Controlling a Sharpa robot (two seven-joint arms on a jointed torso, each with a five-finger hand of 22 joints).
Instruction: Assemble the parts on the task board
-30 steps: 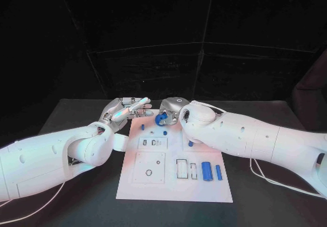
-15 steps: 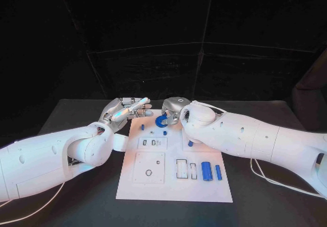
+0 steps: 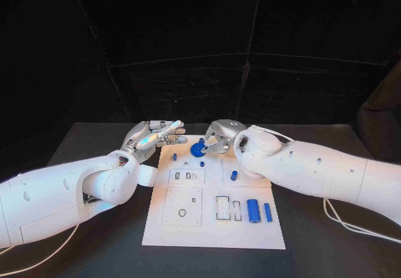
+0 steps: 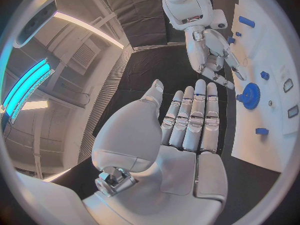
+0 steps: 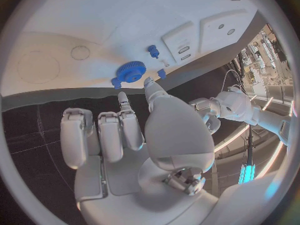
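From the head view, one white task board (image 3: 213,231) lies in the middle of a black worktop (image 3: 334,255), with two white arms reaching over its far end. The left hand (image 3: 155,136) hovers at the far left corner, fingers straight and pressed together, holding nothing. The right hand (image 3: 219,136) sits just beside one blue gear (image 3: 198,150) at the far edge; whether it touches the gear cannot be told here. Six smaller blue parts lie on the board: four short pegs (image 3: 234,175), three of them near the gear, and two long bars (image 3: 253,210) at the near right. In the left wrist view, the left hand's fingers (image 4: 195,120) lie flat side by side, and the gear (image 4: 251,95) rests on the board. In the right wrist view, the right hand (image 5: 134,135) is empty, its fingers (image 5: 100,132) loosely curled, fingertips just short of the gear (image 5: 130,73).
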